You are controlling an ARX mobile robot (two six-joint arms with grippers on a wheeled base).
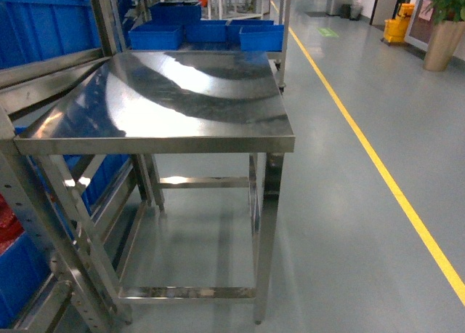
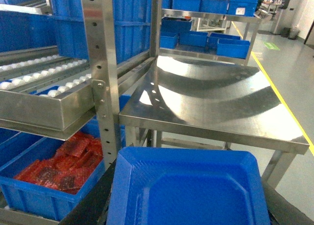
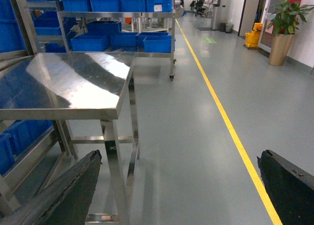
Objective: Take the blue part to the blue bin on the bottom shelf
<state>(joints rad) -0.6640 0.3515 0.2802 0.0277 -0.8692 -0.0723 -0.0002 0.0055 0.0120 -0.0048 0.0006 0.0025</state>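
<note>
The blue part (image 2: 189,200), a shallow square tray shape, fills the bottom of the left wrist view. My left gripper (image 2: 189,178) is shut on it, with a black finger (image 2: 93,200) showing on each side. To the left stands the steel rack; a tier with white rollers (image 2: 44,85) crosses it. Under that tier, on the rack's lowest level, sits a blue bin (image 2: 29,195) holding red pieces. My right gripper (image 3: 180,156) hangs open over the grey floor with nothing between its fingers. Neither gripper shows in the head view.
A stainless-steel table (image 1: 182,93) stands straight ahead, beside the rack's perforated upright (image 2: 100,72). Behind it a cart carries several blue bins (image 1: 211,31). A yellow floor line (image 1: 378,158) runs along the right. A potted plant (image 3: 284,33) stands far right.
</note>
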